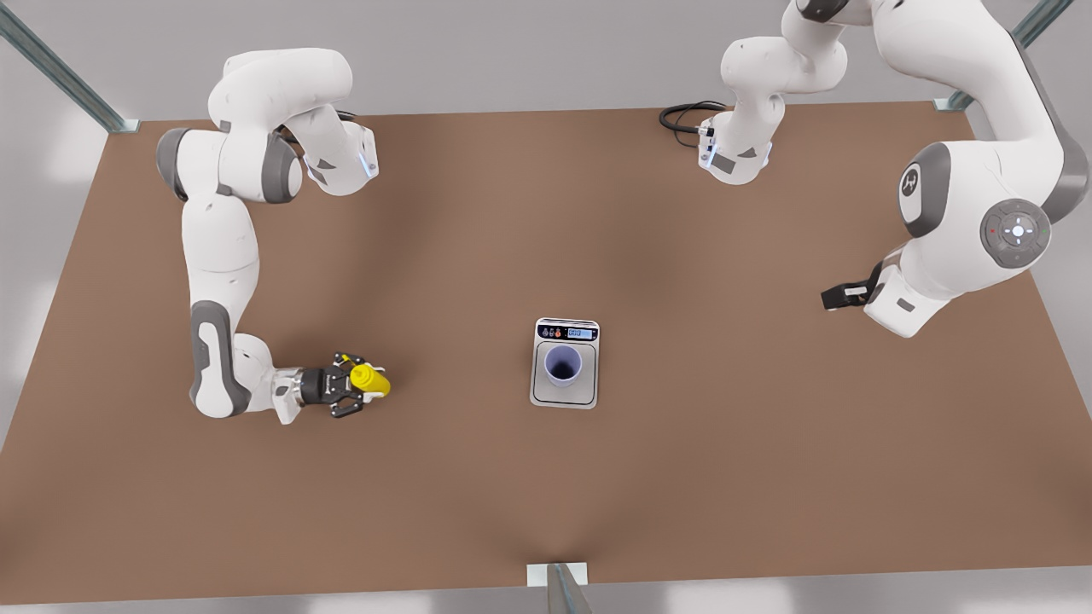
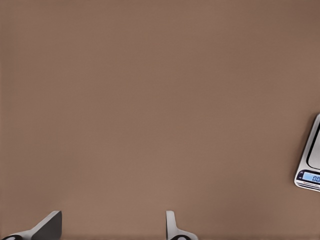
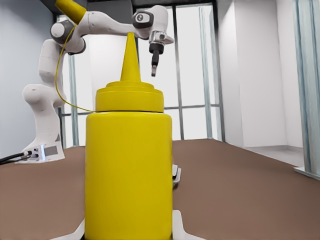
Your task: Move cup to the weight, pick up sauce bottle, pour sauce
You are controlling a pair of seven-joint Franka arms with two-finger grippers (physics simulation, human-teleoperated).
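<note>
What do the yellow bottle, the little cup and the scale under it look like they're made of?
The sauce bottle looks like smooth, opaque plastic with a soft sheen. The cup seems matte plastic or ceramic; its flat lavender colour leaves that open. The weight has a silver-grey, metal-looking plate and a dark display strip.

Lighting: even, diffuse, moderately bright in all views; no hard highlights. Counter (image 1: 734,443): matte brown, no glare, with broad soft darker bands fanning across it in the front view. Shadows: faint, blurred ones beside the weight (image 1: 565,364) and under the sauce bottle (image 1: 370,379). Right wrist view: daylight from tall windows (image 3: 192,75) behind, bottle body evenly lit, slight gloss at its shoulder. Left wrist view: flat, uniform tone. Edge distortion: none noticeable.
</note>
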